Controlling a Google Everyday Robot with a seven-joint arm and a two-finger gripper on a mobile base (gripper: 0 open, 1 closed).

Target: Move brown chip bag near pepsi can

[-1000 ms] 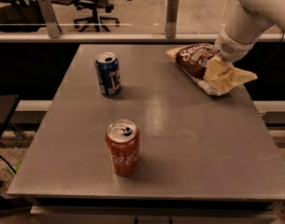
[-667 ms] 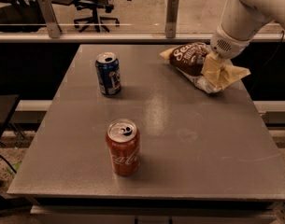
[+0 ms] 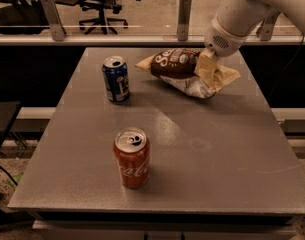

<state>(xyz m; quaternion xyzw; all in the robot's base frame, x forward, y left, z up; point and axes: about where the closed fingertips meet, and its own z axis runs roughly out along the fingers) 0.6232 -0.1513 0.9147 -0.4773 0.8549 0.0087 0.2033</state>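
Gripper: pale two-finger gripper (image 3: 208, 70), well to the right of the pepsi can (image 3: 115, 80) and slightly farther back on the table (image 3: 217, 149); it comes down from the upper right on a thick white arm (image 3: 237, 19).
Gripper state: fingers closed onto the right part of the brown chip bag (image 3: 174, 64), pinching its crinkled foil; nothing else is held.
Brown chip bag: dark brown with white script and pale cream edges, lying on its side, tilted, to the right of the pepsi can; its left corner points at the can and comes near the can's top without touching it.
Pepsi can: dark blue, silver top, upright in the table's far-left part.
Red cola can (image 3: 132, 159): upright, well in front of the pepsi can and a little to its right, apart from the bag and gripper.
Table: grey, flat, rectangular; it carries both cans and the bag.
Background: office chair (image 3: 99, 14) and a metal post (image 3: 183, 16) behind the pepsi can, beyond the table's far edge.
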